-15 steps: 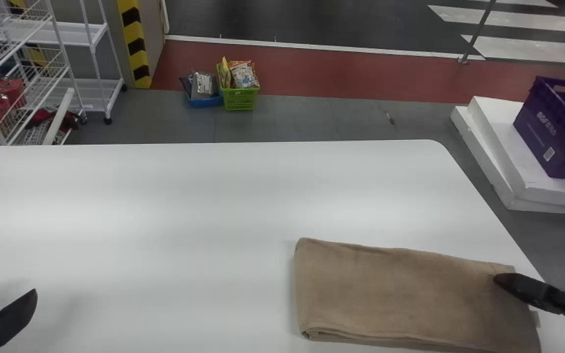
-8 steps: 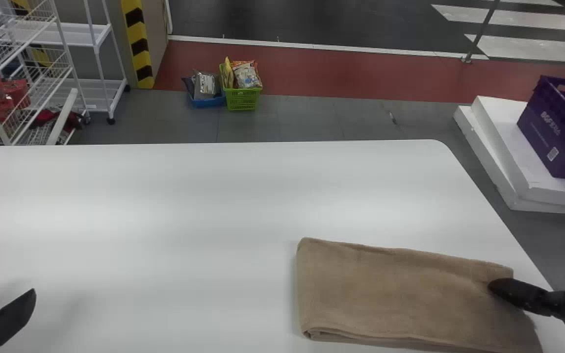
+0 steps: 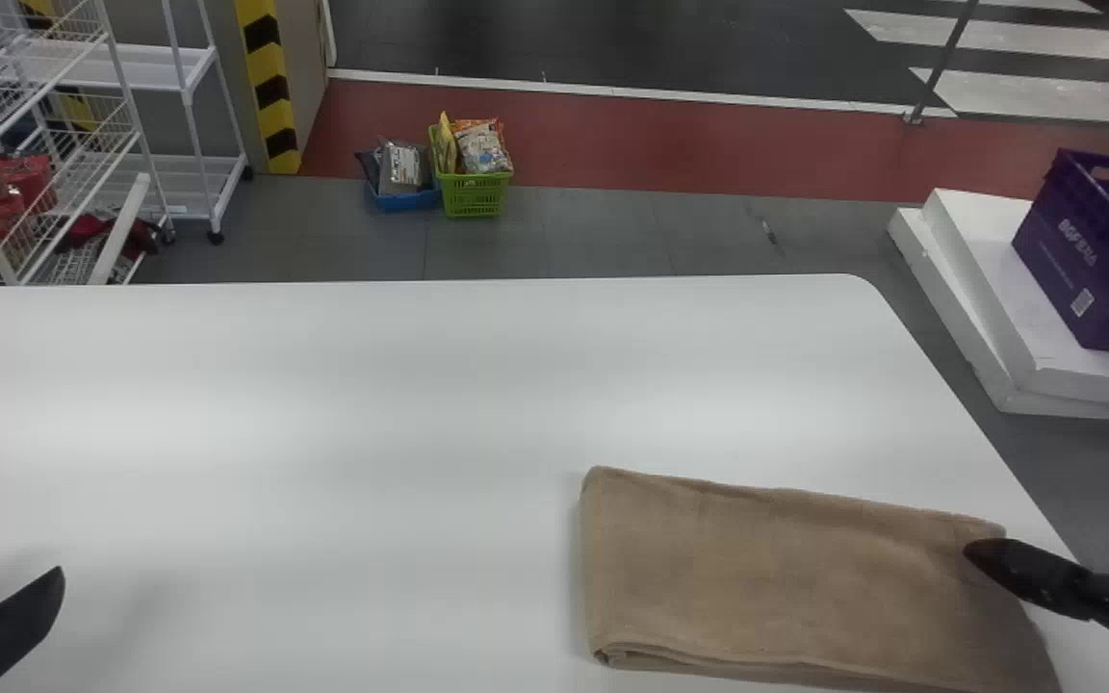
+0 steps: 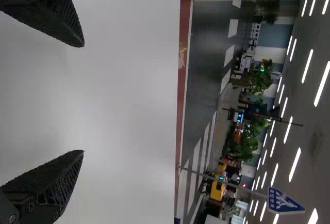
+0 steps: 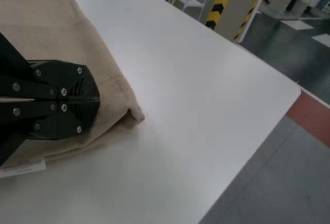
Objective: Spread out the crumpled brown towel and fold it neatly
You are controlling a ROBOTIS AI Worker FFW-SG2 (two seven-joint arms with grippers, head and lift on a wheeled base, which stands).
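The brown towel (image 3: 786,577) lies as a flat, layered rectangle at the table's near right, its folded edges facing the robot. My right gripper (image 3: 976,551) rests its tip on the towel's right end. In the right wrist view, my right gripper (image 5: 97,99) has both fingers together on top of the towel (image 5: 116,87), close to a corner with a small curled fold; a white label (image 5: 23,169) pokes out from beneath. Far from the towel, my left gripper (image 3: 15,558) stands at the near left. The left wrist view has my left gripper (image 4: 83,98) wide open with nothing between its fingers.
The white table (image 3: 323,414) has its right edge close by the towel. Beyond that edge, a purple crate (image 3: 1084,250) sits on white slabs (image 3: 978,318). Wire shelving (image 3: 64,144) and a green basket (image 3: 473,192) stand on the floor behind the table.
The right gripper's tip has shifted a little inward over the towel's right end, then slightly back outward. The towel's far right corner has moved slightly left. The left gripper has stayed still.
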